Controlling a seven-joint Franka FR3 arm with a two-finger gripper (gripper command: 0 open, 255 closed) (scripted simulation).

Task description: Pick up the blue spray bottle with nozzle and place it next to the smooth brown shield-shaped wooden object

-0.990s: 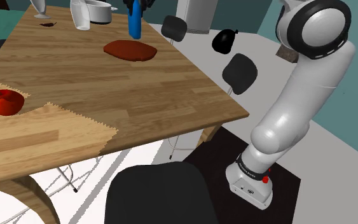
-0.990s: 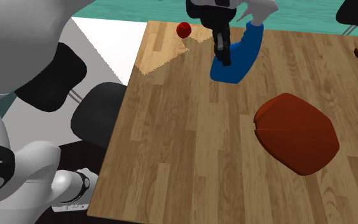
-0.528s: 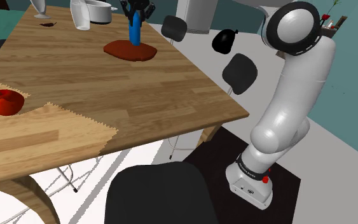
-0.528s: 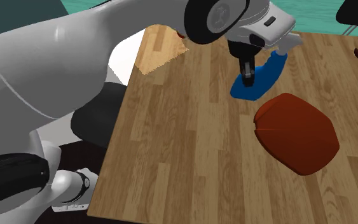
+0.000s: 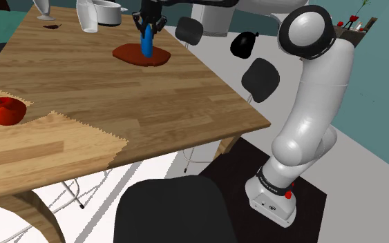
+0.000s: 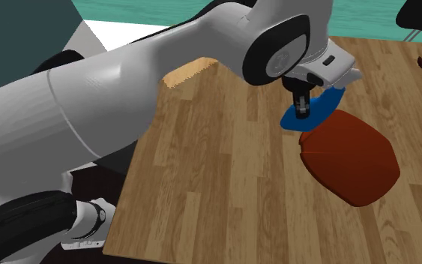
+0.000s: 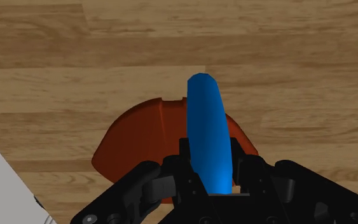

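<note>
Half done, shoulder view: gripper (image 5: 148, 26) holds the blue spray bottle (image 5: 146, 43), which hangs below the fingers over the reddish-brown shield-shaped object (image 5: 141, 55); set-down beside it remains.
Second exterior view: the bottle's base meets the shield-shaped object's edge; its height over the table (image 6: 202, 187) is unclear.
Wrist view: fingers (image 7: 185, 156) clasp the bottle on both sides; the shield-shaped object lies just beyond the fingertips.

spray bottle (image 5: 146, 45): in the gripper (image 5: 148, 30), over the shield-shaped object (image 5: 127, 54)
shield-shaped object: on the table (image 5: 117, 103)
bowl (image 5: 4, 110): shoulder view's left, well apart
</note>
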